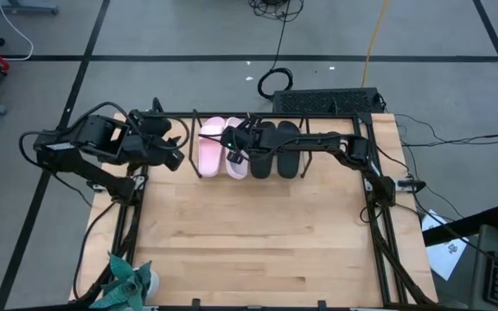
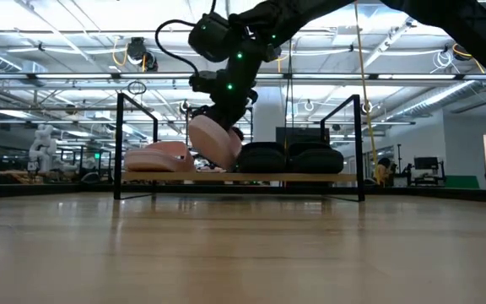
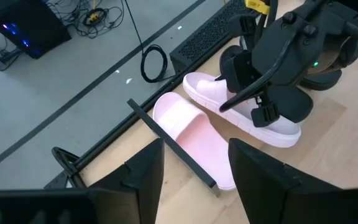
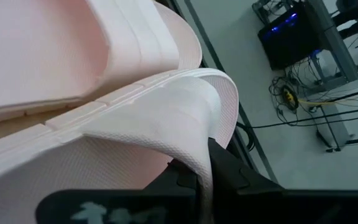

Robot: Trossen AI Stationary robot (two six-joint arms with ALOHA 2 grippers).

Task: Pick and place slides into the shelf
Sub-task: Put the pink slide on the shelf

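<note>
**Camera setup**

From overhead we look straight down on the whole table (image 1: 258, 233). At table-top height we face level toward the shelf (image 2: 239, 177) and the room beyond. Our left wrist camera sees the pink slides (image 3: 197, 134) from near; the right wrist sits almost against one (image 4: 104, 124).

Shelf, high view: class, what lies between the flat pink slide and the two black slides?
The second pink slide, held by the right pincer.
</note>
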